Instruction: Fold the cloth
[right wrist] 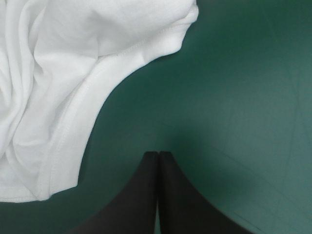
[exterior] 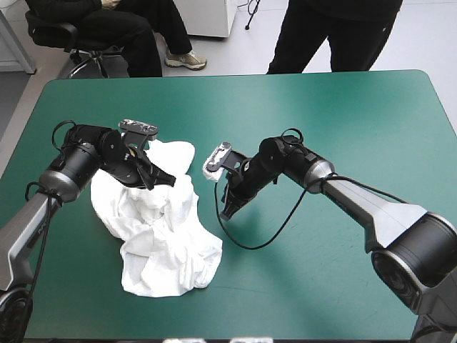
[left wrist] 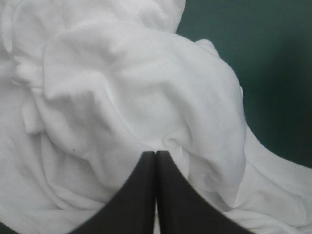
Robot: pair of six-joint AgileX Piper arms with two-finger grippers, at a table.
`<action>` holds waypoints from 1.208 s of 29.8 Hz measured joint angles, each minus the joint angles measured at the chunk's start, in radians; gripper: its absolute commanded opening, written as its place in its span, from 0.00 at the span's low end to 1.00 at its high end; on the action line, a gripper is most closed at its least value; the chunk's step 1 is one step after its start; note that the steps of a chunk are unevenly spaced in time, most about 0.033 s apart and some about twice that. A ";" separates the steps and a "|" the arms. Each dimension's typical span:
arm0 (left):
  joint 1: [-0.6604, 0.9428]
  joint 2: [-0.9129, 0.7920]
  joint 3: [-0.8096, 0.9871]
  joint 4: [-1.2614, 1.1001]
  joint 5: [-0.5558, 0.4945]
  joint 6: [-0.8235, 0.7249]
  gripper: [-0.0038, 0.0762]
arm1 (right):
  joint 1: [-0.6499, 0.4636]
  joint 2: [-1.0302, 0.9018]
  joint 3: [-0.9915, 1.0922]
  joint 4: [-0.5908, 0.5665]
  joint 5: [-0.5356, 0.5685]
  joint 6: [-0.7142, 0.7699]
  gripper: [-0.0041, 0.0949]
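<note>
At the left of the high view, your left gripper (exterior: pixel 163 179) lies over the upper part of the T-shirt (exterior: pixel 168 246). The T-shirt is a crumpled heap left of centre on the teal-green cover (exterior: pixel 335 107). That arm rises from the lower left corner and its wrist turns right across the heap.

You can't read the fingers from above. The left wrist view shows them together in one arch, tips held above the cloth, with folds all around them.

At centre, the right gripper (exterior: pixel 228 209) points down at bare cover just beside the heap, its arm stretched in from the lower right. Only its wrist view shows the fingers together, with the T-shirt's stitched hem (right wrist: pixel 73 117) lying apart from them.
</note>
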 measured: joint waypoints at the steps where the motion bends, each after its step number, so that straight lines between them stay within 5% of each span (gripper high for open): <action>1: 0.000 0.000 0.000 0.000 0.000 0.000 0.03 | 0.000 0.000 0.000 0.000 0.000 0.000 0.03; 20: 0.000 0.000 0.000 0.000 0.001 0.001 0.03 | -0.016 0.000 -0.030 -0.001 0.020 0.051 0.03; 29: 0.000 0.000 0.000 -0.001 0.004 -0.001 0.03 | -0.237 -0.034 -0.188 -0.033 0.103 0.103 0.03; 36: 0.000 0.000 0.000 -0.007 0.004 -0.001 0.03 | -0.479 -0.158 -0.197 -0.165 0.160 0.159 0.03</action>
